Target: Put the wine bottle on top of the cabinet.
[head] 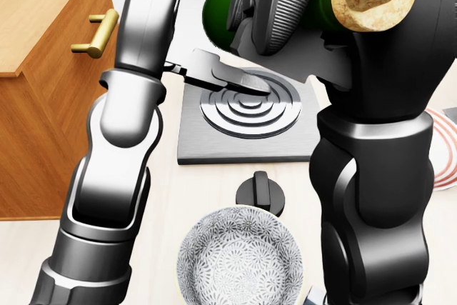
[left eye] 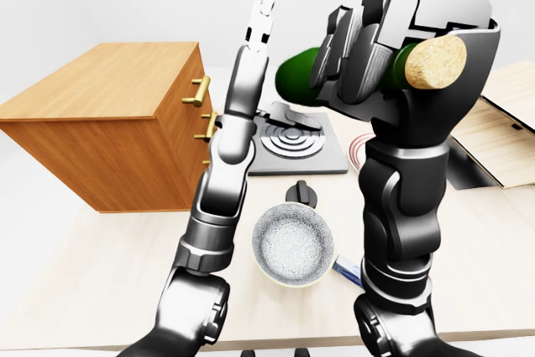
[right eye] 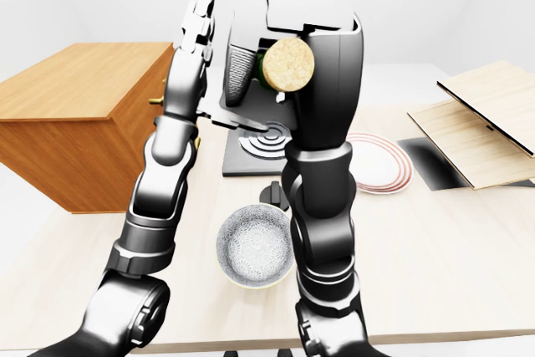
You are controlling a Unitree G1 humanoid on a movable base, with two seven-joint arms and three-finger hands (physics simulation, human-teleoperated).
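My right hand [left eye: 376, 52] is shut on the green wine bottle [left eye: 297, 77] and holds it lying sideways, high above the table. Its cork end [left eye: 435, 62] points toward the camera and its green body points left. My left hand [left eye: 263, 18] is open, fingers stretched upward, just left of the bottle. The wooden cabinet [left eye: 109, 81] with brass handles [left eye: 201, 89] stands on the table at the left of the left-eye view, its flat top below and left of the bottle.
A patterned bowl [left eye: 292, 244] sits low between my arms. A grey stove plate [left eye: 297, 144] with a black knob [left eye: 301, 194] lies behind it. A red-rimmed plate [right eye: 376, 165] and wooden boards [right eye: 476, 127] lie to the right.
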